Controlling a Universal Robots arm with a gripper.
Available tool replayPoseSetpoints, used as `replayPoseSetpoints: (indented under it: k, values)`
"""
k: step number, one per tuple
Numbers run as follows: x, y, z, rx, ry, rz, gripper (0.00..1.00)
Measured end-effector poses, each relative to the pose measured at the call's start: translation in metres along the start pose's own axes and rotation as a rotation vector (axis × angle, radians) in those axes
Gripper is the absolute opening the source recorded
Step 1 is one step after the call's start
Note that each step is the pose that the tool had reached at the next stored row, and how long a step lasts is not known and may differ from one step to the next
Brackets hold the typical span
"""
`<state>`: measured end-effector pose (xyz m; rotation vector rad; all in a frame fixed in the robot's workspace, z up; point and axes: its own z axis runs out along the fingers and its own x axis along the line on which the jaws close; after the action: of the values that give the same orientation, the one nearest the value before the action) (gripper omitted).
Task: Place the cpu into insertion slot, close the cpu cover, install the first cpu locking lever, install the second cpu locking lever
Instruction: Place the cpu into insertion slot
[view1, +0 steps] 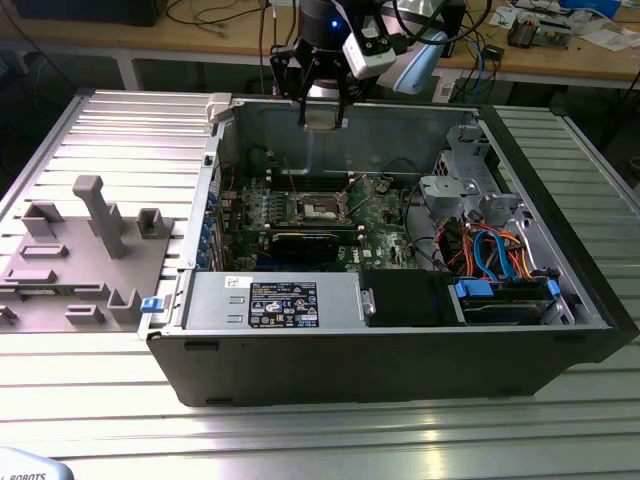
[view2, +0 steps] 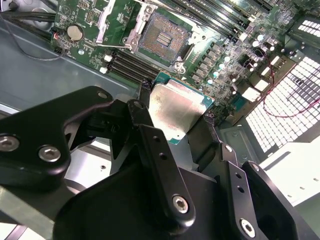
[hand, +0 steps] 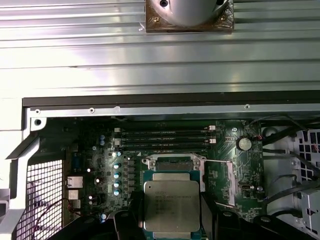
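My gripper (view1: 322, 112) hangs over the back wall of the open computer case, shut on the cpu (view1: 322, 116). In both wrist views the cpu (view2: 177, 112) (hand: 171, 204) is a flat silver-grey square clamped by its edges between two black fingers (view2: 150, 135). The insertion slot (view1: 322, 208) lies on the green motherboard (view1: 385, 212), well below the chip. Its dark pin field (view2: 162, 35) is bare. In the first wrist view the cpu overlaps most of the insertion slot (hand: 167, 161). A silvery frame, probably the cpu cover (view2: 112, 22), stands raised beside the slot.
The case (view1: 400, 350) sits on a ribbed aluminium table (view1: 560, 440). Inside it are a grey power supply (view1: 270, 300), blue and orange cables (view1: 495, 255) and a drive cage (view1: 465, 180). A grey fixture with posts (view1: 80, 250) stands at the exterior view's left.
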<state>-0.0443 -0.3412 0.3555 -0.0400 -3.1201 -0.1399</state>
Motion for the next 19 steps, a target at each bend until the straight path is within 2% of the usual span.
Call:
replayPoseSetpoints:
  k: [19]
  values:
    - [0.0011, -0.0025, 0.0066, 0.0, 0.0, 0.0, 0.54]
